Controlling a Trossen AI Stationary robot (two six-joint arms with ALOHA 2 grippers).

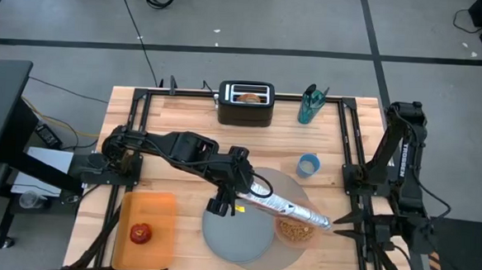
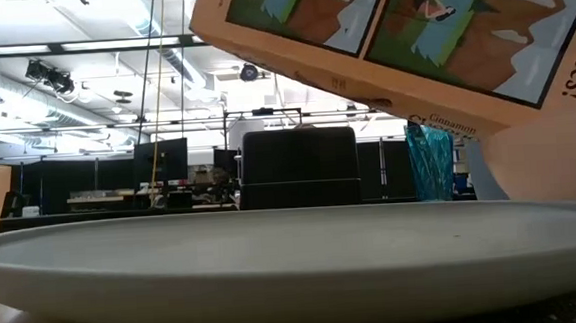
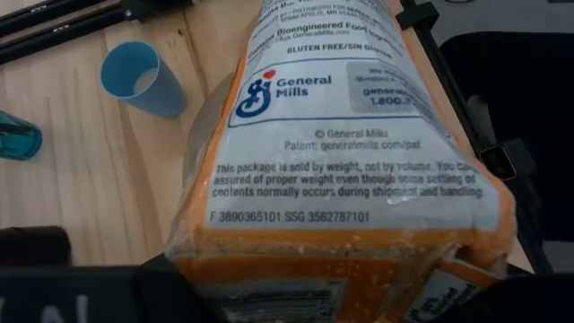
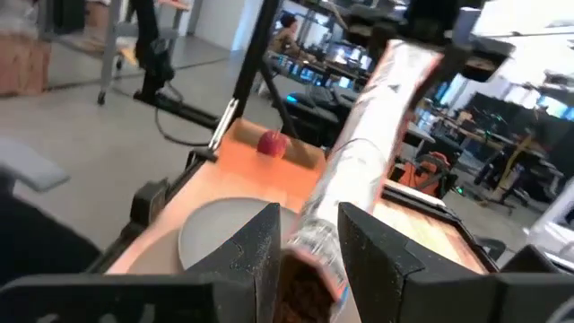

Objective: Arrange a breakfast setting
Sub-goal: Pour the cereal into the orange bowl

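Observation:
My left gripper (image 1: 230,194) is shut on a cereal box (image 1: 283,207) held over the large round grey mat (image 1: 284,183). The box slants down toward the pink bowl (image 1: 295,231), which holds brown cereal. The grey-blue plate (image 1: 234,234) lies on the mat beside the bowl. The red apple (image 1: 141,233) lies on the orange tray. The bagel (image 1: 247,94) sticks out of the black toaster. My right gripper (image 4: 309,247) is open at the bowl's right side; whether it touches the bowl, I cannot tell. The spoon is in the teal cup. My left gripper holds the cereal box by its closed bottom end (image 3: 341,265), pinched between the two fingers, which come from the table's left and lie along the box. The box is lifted clear and tilted, its open end (image 1: 323,223) low over the bowl.
A blue cup (image 1: 308,165) stands on the wood behind the mat. A teal cup (image 1: 309,105) stands at the far edge beside the toaster (image 1: 245,109). The orange tray (image 1: 147,229) lies at the near left. Black frame rails run along both table sides.

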